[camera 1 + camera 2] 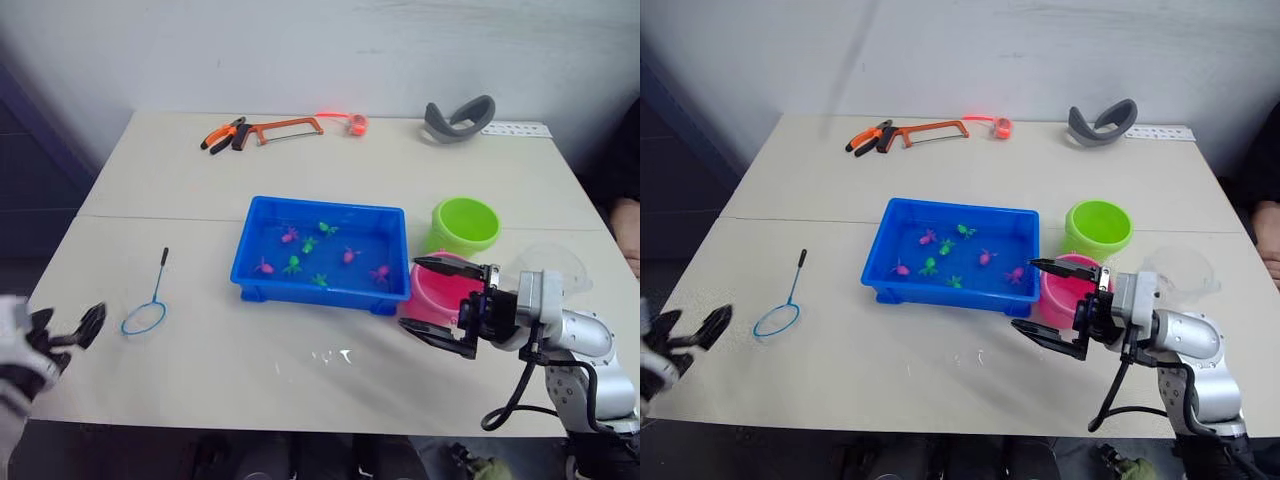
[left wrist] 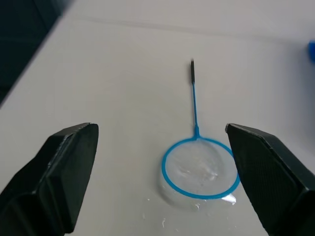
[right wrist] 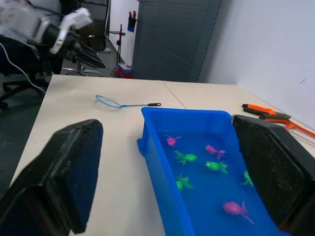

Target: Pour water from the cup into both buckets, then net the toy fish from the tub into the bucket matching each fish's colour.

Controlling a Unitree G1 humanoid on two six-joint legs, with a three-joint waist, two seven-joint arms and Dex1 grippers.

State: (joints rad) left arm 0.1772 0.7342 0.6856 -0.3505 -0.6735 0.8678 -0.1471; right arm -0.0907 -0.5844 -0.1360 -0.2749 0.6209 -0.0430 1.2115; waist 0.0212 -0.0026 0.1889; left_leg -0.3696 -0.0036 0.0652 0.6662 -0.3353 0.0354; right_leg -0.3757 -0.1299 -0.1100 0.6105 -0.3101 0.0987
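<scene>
The blue tub [image 1: 320, 206] sits mid-table with several green and pink toy fish [image 1: 292, 265] in it. To its right stand the lime green bucket [image 1: 463, 225] and, nearer me, the pink bucket [image 1: 436, 292]. The clear cup [image 1: 550, 260] rests behind my right wrist. My right gripper [image 1: 408, 293] is open and empty, its fingers spread in front of the pink bucket and pointing at the tub [image 3: 187, 112]. The net [image 1: 146, 314] lies flat on the table left of the tub. My left gripper [image 1: 68, 322] is open just short of the net's hoop [image 2: 199, 167].
An orange hacksaw [image 1: 285, 128], pliers [image 1: 222, 135], an orange tape roll [image 1: 356, 124] and a grey curved object [image 1: 458, 118] lie along the far edge. Water drops [image 1: 330, 355] glisten in front of the tub. A person's hand [image 1: 628, 225] is at the right edge.
</scene>
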